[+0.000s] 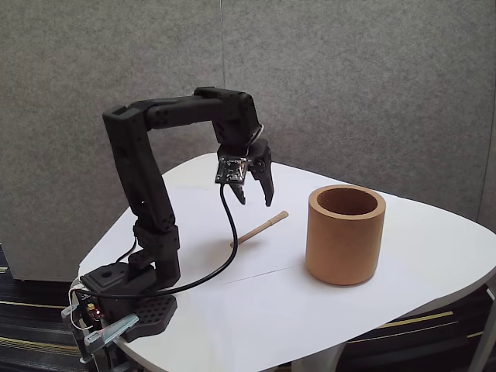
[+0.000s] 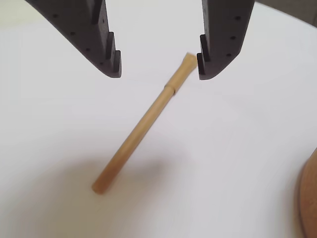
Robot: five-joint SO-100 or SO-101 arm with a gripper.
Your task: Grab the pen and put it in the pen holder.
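Wrist view: the hand [image 2: 158, 69] is seen spread open and empty, its two dark fingers [image 2: 106, 47] hanging above the far end of the pen [image 2: 146, 121], with nothing gripped between them. In the fixed view the hand [image 1: 256, 198] is held above the white surface [image 1: 294, 310], over the pen's [image 1: 260, 229] far right end, apart from it.

The pen is lying flat on the surface, just left of the holder [image 1: 345, 232] and not touching it. In the wrist view its long axis is seen to run from near left to far right, with the capped, slightly flared end at the far right near the right finger. The holder is standing upright, mouth up.

By the look of it, little of the task is done: the hand is lined up, but grasping, lifting, carrying and dropping into the holder are all left.
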